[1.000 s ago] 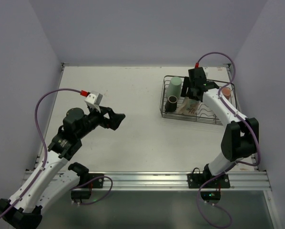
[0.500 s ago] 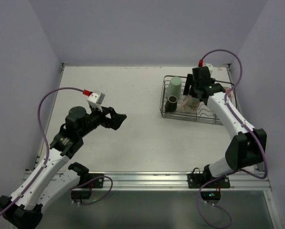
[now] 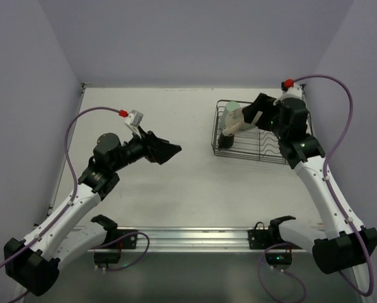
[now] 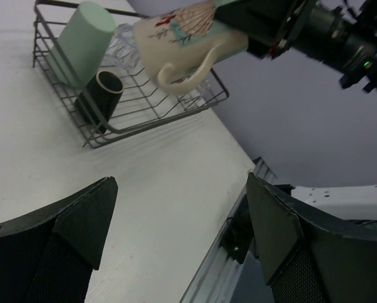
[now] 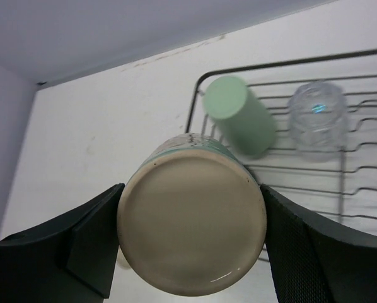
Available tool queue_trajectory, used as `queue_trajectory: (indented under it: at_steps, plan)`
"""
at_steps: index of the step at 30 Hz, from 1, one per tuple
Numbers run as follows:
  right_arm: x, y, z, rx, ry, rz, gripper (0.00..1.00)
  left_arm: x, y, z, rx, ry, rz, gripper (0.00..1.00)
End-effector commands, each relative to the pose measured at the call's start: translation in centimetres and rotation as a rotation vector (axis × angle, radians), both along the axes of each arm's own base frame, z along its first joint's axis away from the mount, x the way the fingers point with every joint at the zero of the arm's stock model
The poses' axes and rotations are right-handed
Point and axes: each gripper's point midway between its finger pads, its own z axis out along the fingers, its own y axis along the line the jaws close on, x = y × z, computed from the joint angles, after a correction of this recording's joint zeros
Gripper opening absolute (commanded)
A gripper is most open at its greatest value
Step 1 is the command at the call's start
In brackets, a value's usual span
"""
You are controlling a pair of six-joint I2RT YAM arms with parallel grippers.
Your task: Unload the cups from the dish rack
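Note:
My right gripper [image 3: 250, 115] is shut on a cream mug [image 3: 234, 120] with a handle and a floral print, and holds it on its side above the left part of the dish rack [image 3: 264, 156]. The right wrist view shows the mug's base [image 5: 191, 224] between my fingers. A mint green cup [image 5: 239, 117] and a short dark brown cup [image 4: 100, 98] lie in the rack's left end. My left gripper [image 3: 169, 150] is open and empty over mid table, facing the rack [image 4: 150, 117]. The salmon-pink cup is hidden.
A clear glass [image 5: 318, 117] lies upside down in the rack beside the mint cup. The rack stands at the back right, near the right wall. A metal rail [image 3: 226, 237] runs along the near table edge.
My right gripper has lifted the cream mug up out of the rack and tipped it, the arm swinging out to the right. My left gripper has moved right, toward the rack.

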Motion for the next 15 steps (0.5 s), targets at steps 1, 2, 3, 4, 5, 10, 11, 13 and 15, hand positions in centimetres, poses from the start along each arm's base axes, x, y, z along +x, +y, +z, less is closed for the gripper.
queue_trajectory:
  at_steps: [1, 2, 3, 4, 5, 10, 11, 13, 15]
  plan:
    - [-2.1, 6.0, 7.9, 0.317, -0.268, 0.291, 0.35, -1.1, -2.1, 4.5, -0.263, 0.000, -0.116, 0.90]
    - [-2.5, 6.7, 8.5, 0.390, -0.297, 0.317, 0.35, -0.9, -2.3, 5.3, -0.299, -0.021, -0.123, 0.90]
    - [-3.0, 7.1, 8.8, 0.421, -0.310, 0.348, 0.35, -0.9, -2.6, 5.4, -0.327, 0.013, -0.132, 0.89]
    - [-4.0, 7.6, 9.4, 0.449, -0.323, 0.391, 0.35, -0.5, -3.1, 4.8, -0.331, 0.042, -0.135, 0.89]
    - [-4.3, 8.0, 9.5, 0.495, -0.333, 0.414, 0.35, -0.3, -3.3, 5.3, -0.355, 0.035, -0.136, 0.89]
    - [-6.5, 9.3, 9.7, 0.573, -0.340, 0.526, 0.35, 1.5, -4.6, 5.1, -0.367, 0.057, -0.114, 0.87]
    - [-6.8, 9.4, 9.7, 0.594, -0.344, 0.534, 0.35, 1.7, -4.8, 5.7, -0.379, 0.049, -0.117, 0.87]
    - [-7.3, 9.7, 9.6, 0.619, -0.344, 0.565, 0.35, 2.3, -5.6, 5.5, -0.378, 0.061, -0.119, 0.86]
    - [-7.8, 9.9, 9.2, 0.648, -0.342, 0.584, 0.35, 2.3, -6.2, 6.0, -0.388, 0.058, -0.136, 0.82]
